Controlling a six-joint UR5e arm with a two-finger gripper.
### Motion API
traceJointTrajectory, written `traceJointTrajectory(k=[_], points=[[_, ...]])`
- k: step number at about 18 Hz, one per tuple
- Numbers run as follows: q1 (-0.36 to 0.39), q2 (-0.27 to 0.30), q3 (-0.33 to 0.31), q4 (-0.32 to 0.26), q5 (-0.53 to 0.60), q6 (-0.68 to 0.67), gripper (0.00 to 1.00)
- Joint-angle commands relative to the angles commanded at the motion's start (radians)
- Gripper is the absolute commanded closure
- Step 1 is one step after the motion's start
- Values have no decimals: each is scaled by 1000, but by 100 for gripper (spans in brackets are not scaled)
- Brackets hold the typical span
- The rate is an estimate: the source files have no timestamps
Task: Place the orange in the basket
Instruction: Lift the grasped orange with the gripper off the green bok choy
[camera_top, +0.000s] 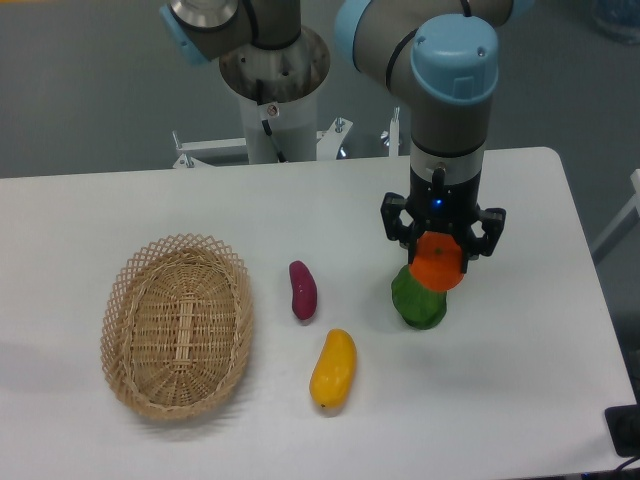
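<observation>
The end effector (441, 262) holds the orange (438, 263) between its black fingers, lifted over a green pepper (418, 298) on the white surface (520, 380). The wicker basket (177, 325) sits well apart at the left, with a purple eggplant (302, 289) and a yellow mango (334, 368) between them.
</observation>
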Motion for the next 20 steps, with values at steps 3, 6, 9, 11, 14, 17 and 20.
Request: traceJointTrajectory(k=[3,6,9,11,14,17,20], points=[[-2,0,-6,14,-2,-3,36],[-2,-3,-5,14,-2,-6,36],[-3,-5,-3,14,-2,-8,36],[-6,-11,-3,14,-2,-11,36],[-8,-21,-2,14,2,-14,36],[-18,-37,-3,15,8,-26,36],[-43,-61,-2,46,11,-69,36]])
